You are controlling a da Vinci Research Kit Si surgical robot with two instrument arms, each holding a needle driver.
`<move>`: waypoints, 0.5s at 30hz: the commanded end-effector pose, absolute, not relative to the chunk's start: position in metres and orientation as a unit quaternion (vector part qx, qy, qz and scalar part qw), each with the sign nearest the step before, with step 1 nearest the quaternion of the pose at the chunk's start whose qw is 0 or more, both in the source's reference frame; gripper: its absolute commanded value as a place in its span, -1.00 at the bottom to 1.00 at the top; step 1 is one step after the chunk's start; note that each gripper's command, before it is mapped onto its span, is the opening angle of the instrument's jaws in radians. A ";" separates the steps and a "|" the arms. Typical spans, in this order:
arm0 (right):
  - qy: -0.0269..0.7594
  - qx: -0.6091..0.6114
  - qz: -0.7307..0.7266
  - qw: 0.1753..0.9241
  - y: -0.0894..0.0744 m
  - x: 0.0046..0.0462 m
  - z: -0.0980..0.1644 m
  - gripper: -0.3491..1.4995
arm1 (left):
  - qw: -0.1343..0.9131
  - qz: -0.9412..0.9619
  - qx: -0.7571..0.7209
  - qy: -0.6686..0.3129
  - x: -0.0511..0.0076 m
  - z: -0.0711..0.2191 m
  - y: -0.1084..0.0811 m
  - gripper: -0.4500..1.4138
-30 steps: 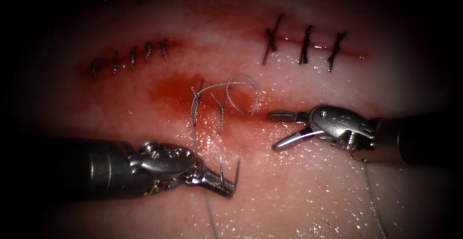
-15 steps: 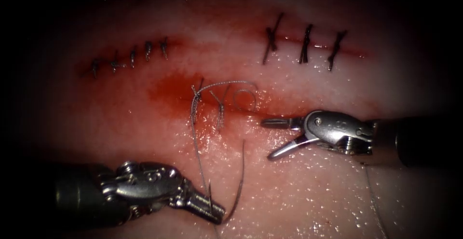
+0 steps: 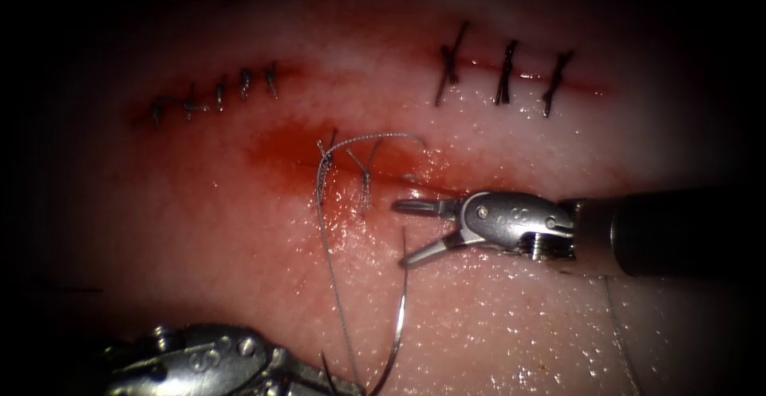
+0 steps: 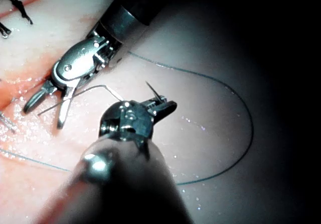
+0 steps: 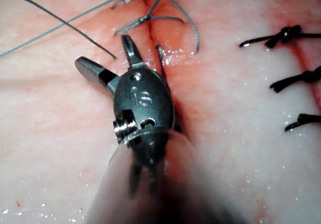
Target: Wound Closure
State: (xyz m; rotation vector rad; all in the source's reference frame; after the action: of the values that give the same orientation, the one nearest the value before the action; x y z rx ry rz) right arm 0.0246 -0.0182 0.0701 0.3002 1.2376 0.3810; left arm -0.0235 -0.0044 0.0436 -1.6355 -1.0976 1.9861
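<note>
My left tool sits at the bottom edge, left of the cut, and its jaws are shut on the curved needle near its tip. The needle is out of the tissue and arcs up; the thread from its tail leaves the tissue by the spread jaws of my right tool, which holds nothing. Thread runs slack from the stitches at the cut down beneath the left tool. In the right wrist view the open right tool is by the needle's thread.
Red fluid pools around the cut's left end. Two closed cuts lie beyond: several small stitches at upper left, three dark stitches at upper right. A slack length of thread loops over the tissue at lower right.
The left tool has moved down and left with the needle, pulling thread through; the loop by the cut has shrunk flat. The right tool has slid left, jaws still open.
</note>
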 end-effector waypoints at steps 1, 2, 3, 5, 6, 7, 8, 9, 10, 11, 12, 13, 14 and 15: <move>0.564 0.143 0.171 0.795 -0.020 0.0251 0.072 0.56 | 0.170 0.702 -0.581 -0.376 -0.0237 0.044 -0.005 -1.00; 0.555 0.143 0.164 0.803 -0.020 0.0251 0.072 0.56 | 0.165 0.707 -0.585 -0.362 -0.0234 0.043 -0.005 -1.00; 0.547 0.142 0.163 0.808 -0.020 0.0250 0.073 0.56 | 0.163 0.710 -0.588 -0.353 -0.0232 0.042 -0.005 -1.00; 0.533 0.141 0.163 0.818 -0.020 0.0247 0.073 0.52 | 0.163 0.713 -0.592 -0.338 -0.0226 0.041 -0.005 -1.00; 0.531 0.138 0.165 0.820 -0.020 0.0245 0.073 0.51 | 0.159 0.716 -0.597 -0.325 -0.0222 0.040 -0.005 -1.00; 0.529 0.135 0.167 0.821 -0.020 0.0243 0.073 0.47 | 0.156 0.718 -0.602 -0.313 -0.0218 0.040 -0.004 -1.00; 0.529 0.134 0.169 0.821 -0.020 0.0241 0.073 0.36 | 0.147 0.723 -0.607 -0.295 -0.0214 0.039 -0.004 -1.00; 0.528 0.133 0.171 0.821 -0.019 0.0239 0.072 0.22 | 0.151 0.727 -0.607 -0.284 -0.0211 0.039 -0.004 -1.00; 0.528 0.134 0.170 0.821 -0.020 0.0238 0.072 -0.15 | 0.151 0.732 -0.606 -0.271 -0.0208 0.039 -0.004 -1.00; 0.529 0.135 0.170 0.821 -0.020 0.0237 0.072 -0.62 | 0.146 0.737 -0.609 -0.256 -0.0206 0.039 -0.004 -1.00; 0.528 0.133 0.171 0.821 -0.020 0.0236 0.072 -1.00 | 0.139 0.743 -0.610 -0.239 -0.0204 0.039 -0.004 -1.00; 0.526 0.133 0.179 0.821 -0.020 0.0236 0.072 -1.00 | 0.140 0.747 -0.607 -0.233 -0.0203 0.039 -0.004 -1.00; 0.524 0.129 0.182 0.822 -0.020 0.0236 0.072 -1.00 | 0.138 0.749 -0.607 -0.229 -0.0203 0.039 -0.004 -1.00; 0.521 0.127 0.194 0.821 -0.020 0.0236 0.072 -1.00 | 0.136 0.752 -0.605 -0.222 -0.0203 0.039 -0.004 -1.00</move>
State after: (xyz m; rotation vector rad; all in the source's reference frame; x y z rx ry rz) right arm 0.0228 -0.0189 0.0712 0.2666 1.1041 0.4275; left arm -0.0198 -0.0037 0.0380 -1.7599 -0.6275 2.1858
